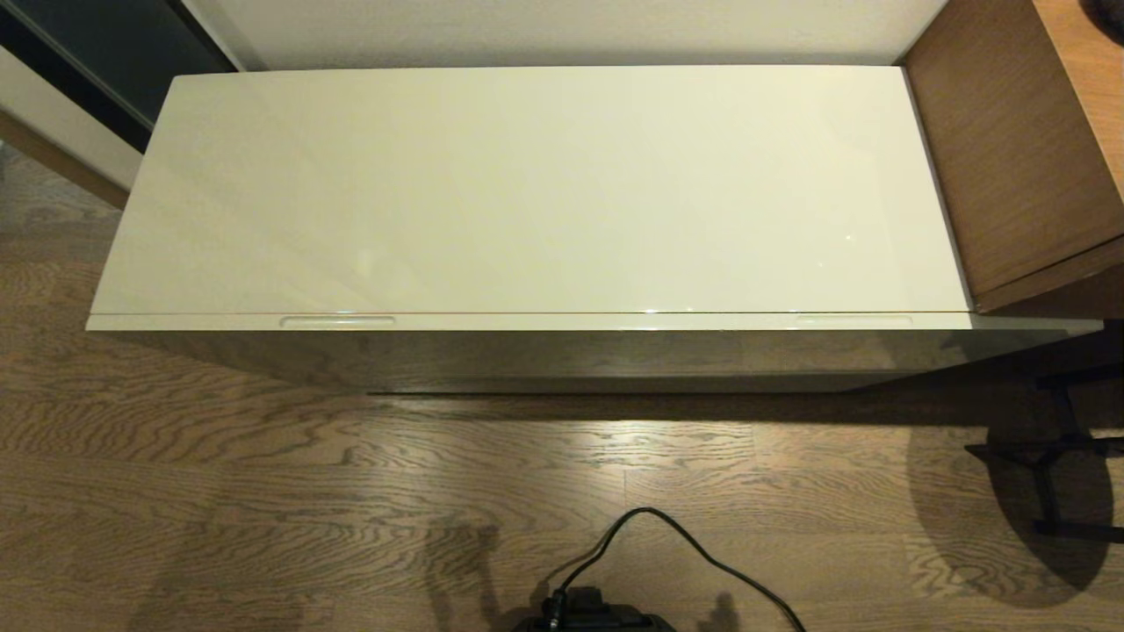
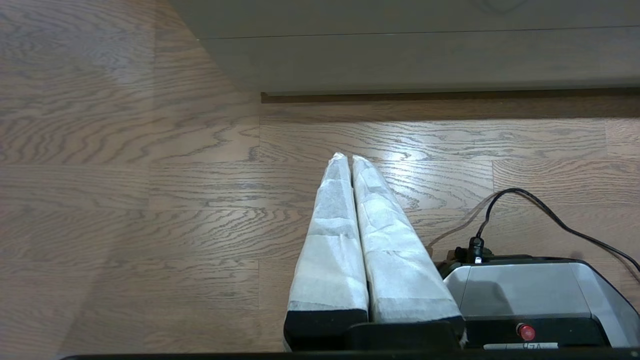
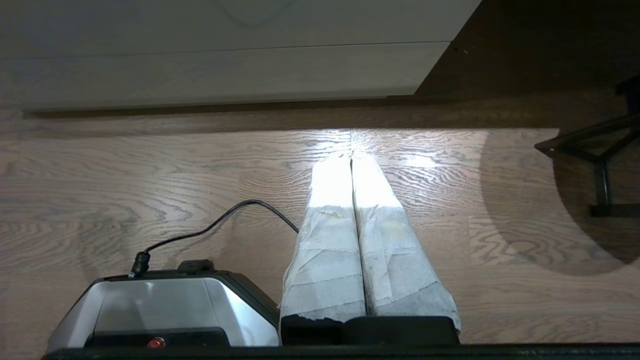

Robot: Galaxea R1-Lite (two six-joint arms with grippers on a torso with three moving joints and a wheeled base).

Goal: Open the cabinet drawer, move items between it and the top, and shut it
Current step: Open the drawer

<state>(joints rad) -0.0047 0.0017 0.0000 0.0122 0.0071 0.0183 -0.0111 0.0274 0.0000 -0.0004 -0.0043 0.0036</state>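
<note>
The only text, label or number in view is a partly cut-off label below the red button.

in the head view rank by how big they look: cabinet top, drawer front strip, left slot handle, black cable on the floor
1. cabinet top, by far the largest.
2. drawer front strip, as long as the top but thin.
3. black cable, nearer the camera, so less sure.
4. left slot handle, smallest.

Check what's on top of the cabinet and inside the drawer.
The top shows nothing on it, only reflections. The drawer is shut, its front flush with the edge, so its inside is hidden. No tissue pack shows in any view.
</note>
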